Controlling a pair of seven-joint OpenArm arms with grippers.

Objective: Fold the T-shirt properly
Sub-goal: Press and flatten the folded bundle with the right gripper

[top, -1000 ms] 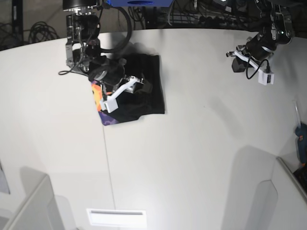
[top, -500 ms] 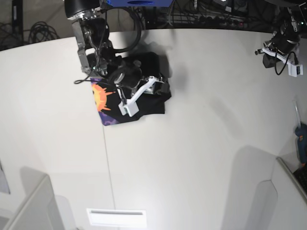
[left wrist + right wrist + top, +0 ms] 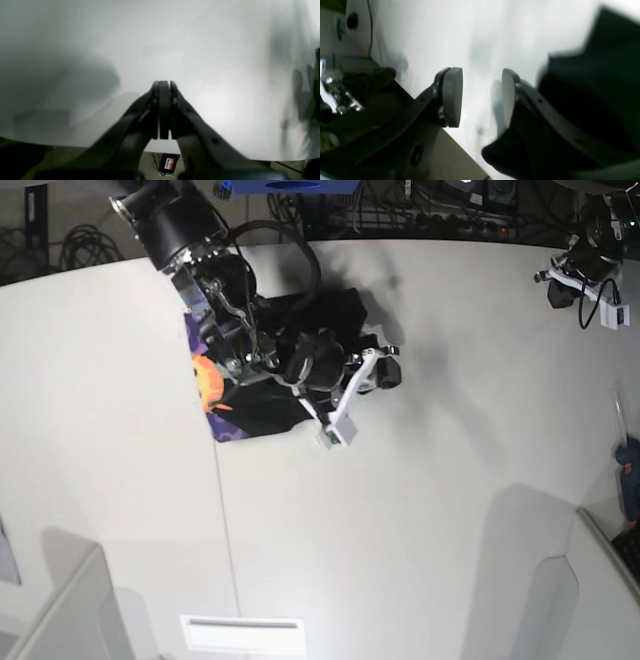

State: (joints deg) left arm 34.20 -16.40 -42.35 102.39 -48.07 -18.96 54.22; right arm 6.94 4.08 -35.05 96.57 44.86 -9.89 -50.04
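T-shirt (image 3: 270, 395) sits bunched on the white table (image 3: 420, 510) at far left of the base view, black side mostly up, with a strip of orange sun print and purple patch showing along its left edge. Right gripper (image 3: 362, 385) hangs over the shirt's right edge, past the cloth toward the bare table. Right wrist view: right gripper (image 3: 482, 97) has jaws parted with a clear gap, bare table visible between the pads (image 3: 452, 96), nothing held. Black cloth of the T-shirt (image 3: 595, 100) lies just beside and behind the right-hand finger, blurred; contact with that finger can't be judged. Left gripper (image 3: 585, 275) is at the far right table edge, well apart from the shirt. Left wrist view: left gripper (image 3: 163, 86) has fingertips pressed together, nothing between them, only bare table (image 3: 200, 50) underneath.
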